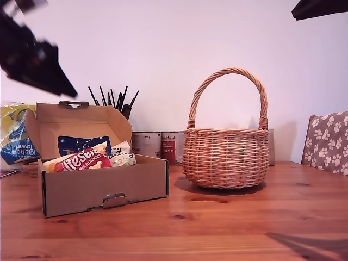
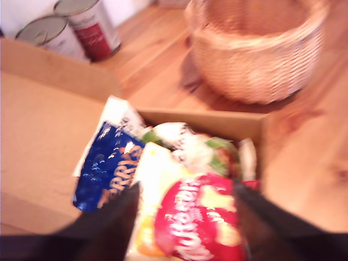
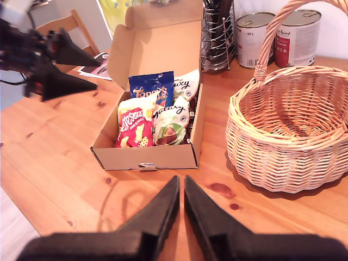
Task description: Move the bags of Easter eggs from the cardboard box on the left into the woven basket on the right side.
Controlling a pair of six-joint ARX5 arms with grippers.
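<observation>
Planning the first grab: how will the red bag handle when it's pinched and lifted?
The red bag looks glossy, so probably slippery. It seems a soft crinkly pouch, likely to flop and sag. It lies against other bags in the cardboard box, so it may drag them.

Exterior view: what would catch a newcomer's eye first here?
The basket with its tall arched handle stands right of centre in the exterior view, and looks empty in the second wrist view. Left of it, the open box shows glossy bags, the red bag foremost. My first hand hangs open above that bag.
</observation>
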